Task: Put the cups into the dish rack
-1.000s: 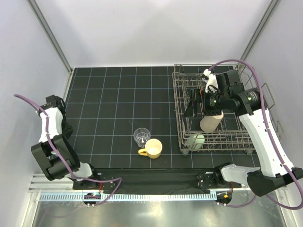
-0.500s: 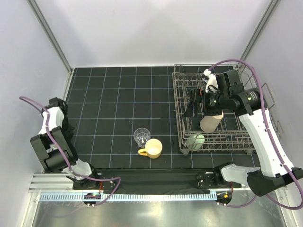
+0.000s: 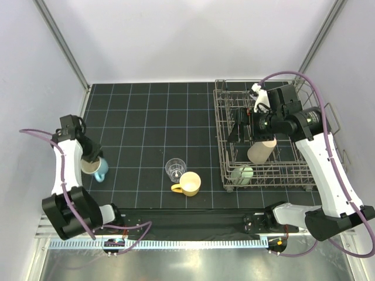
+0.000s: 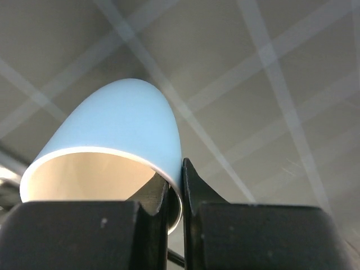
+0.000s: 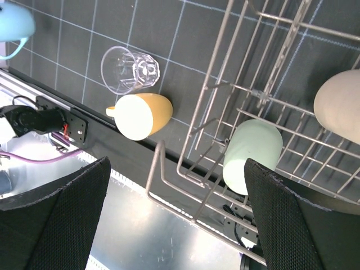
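- Yellow mug [image 3: 189,183]: it sits on the tabletop [image 3: 146,117] closest to the arm bases, about midway across. Its mouth shows from above and its handle points left.
- Clear glass [image 3: 174,168]: it stands upright just beside the mug, on the mug's far-left side. It is outside the dish rack [image 3: 220,134].
- Light blue cup [image 4: 124,124]: it is at the left side of the tabletop, well apart from the rack and level with the glass. I cannot tell whether it rests on the tabletop or hangs just above it.
- Left claw [image 4: 181,180]: it is closed to a narrow pinch on the light blue cup's wall at the rim. One finger is inside the mouth and the other outside.
- Pale green cup [image 3: 242,174]: it is inside the rack at the near-left corner, with its closed bottom showing among the wires.
- Tan tumbler [image 3: 261,151]: it is inside the rack, just beyond the pale green cup and nearer the rack's middle.
- Right claw [image 5: 180,216]: it hangs above the rack on the tumbler's far-left side. Its fingers are spread wide apart and hold nothing.
- Dish rack: it fills the right side of the tabletop. Its near edge is level with the mug, and it runs to the far edge of the mat.
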